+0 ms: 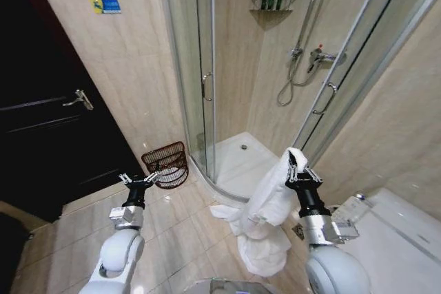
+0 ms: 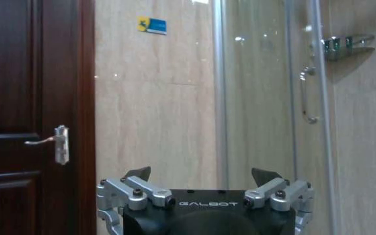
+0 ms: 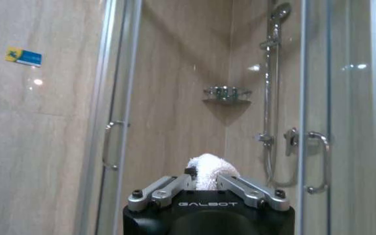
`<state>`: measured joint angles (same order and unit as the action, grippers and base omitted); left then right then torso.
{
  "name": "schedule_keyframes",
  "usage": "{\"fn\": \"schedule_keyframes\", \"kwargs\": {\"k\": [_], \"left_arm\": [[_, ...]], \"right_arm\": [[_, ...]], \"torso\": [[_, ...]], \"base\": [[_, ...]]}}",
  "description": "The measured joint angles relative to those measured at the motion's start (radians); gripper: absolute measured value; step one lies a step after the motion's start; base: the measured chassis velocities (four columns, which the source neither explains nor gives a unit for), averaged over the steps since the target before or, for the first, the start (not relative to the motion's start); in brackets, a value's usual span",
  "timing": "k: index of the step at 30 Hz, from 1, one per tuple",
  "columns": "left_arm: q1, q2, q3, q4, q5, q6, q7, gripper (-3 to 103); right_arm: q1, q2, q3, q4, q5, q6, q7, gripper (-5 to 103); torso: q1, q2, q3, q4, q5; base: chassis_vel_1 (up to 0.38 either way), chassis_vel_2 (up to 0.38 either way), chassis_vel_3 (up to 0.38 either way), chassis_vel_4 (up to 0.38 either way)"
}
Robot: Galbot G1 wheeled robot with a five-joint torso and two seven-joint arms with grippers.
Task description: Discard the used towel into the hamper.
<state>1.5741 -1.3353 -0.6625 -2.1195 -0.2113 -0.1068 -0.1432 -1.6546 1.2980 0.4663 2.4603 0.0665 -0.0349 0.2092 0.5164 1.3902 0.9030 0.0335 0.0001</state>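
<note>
A white towel [image 1: 265,204] hangs from my right gripper [image 1: 297,163], which is shut on its top end; the cloth drapes down to a heap on the floor tiles. The right wrist view shows a tuft of the towel [image 3: 209,169] pinched in my right gripper [image 3: 205,182]. The hamper [image 1: 167,163], a dark reddish-brown open-weave basket, stands on the floor against the wall beside the shower door. My left gripper [image 1: 140,177] is open, well above the floor and left of the hamper in the head view, holding nothing. In the left wrist view my left gripper [image 2: 204,175] points at the wall.
A dark wooden door [image 1: 48,122] with a lever handle is on the left. The curved glass shower enclosure [image 1: 207,87] with a white tray [image 1: 241,160] fills the middle. A toilet [image 1: 406,239] sits at the lower right. Beige floor tiles [image 1: 179,239] lie between my arms.
</note>
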Motion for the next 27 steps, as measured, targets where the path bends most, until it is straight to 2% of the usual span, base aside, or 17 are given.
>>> {"fn": "schedule_keyframes", "kwargs": {"k": [3, 13, 16, 21, 27], "left_arm": [[0.000, 0.000, -0.001, 0.002, 0.000, 0.000, 0.000, 100], [0.005, -0.003, -0.003, 0.003, -0.001, 0.009, -0.002, 100], [0.006, -0.006, -0.002, 0.000, -0.001, 0.015, -0.002, 100], [0.010, -0.011, -0.002, -0.007, 0.000, 0.023, -0.001, 100], [0.019, -0.015, -0.003, -0.012, 0.010, 0.033, 0.005, 100]], "right_arm": [[0.002, -0.001, 0.000, -0.003, 0.000, 0.000, -0.001, 3], [0.011, 0.000, -0.003, -0.017, 0.015, 0.027, -0.003, 3], [0.011, 0.000, -0.004, -0.018, 0.017, 0.028, -0.006, 3], [0.012, 0.003, -0.010, -0.022, 0.016, 0.033, -0.014, 3], [0.015, 0.002, -0.012, -0.026, 0.016, 0.036, -0.018, 3]], "torso": [[0.000, 0.000, 0.000, 0.0006, -0.0006], [0.000, 0.000, 0.000, 0.0002, -0.0006], [0.000, 0.000, 0.000, 0.0009, -0.0005], [0.000, 0.000, 0.000, -0.0001, 0.0000], [0.000, 0.000, 0.000, 0.0003, 0.0001]], "base": [[0.221, 0.225, -0.205, -0.188], [0.208, 0.195, -0.220, -0.198], [0.076, 0.037, -0.008, -0.047], [-0.040, -0.023, 0.014, 0.010], [-0.024, -0.026, 0.016, 0.012]]}}
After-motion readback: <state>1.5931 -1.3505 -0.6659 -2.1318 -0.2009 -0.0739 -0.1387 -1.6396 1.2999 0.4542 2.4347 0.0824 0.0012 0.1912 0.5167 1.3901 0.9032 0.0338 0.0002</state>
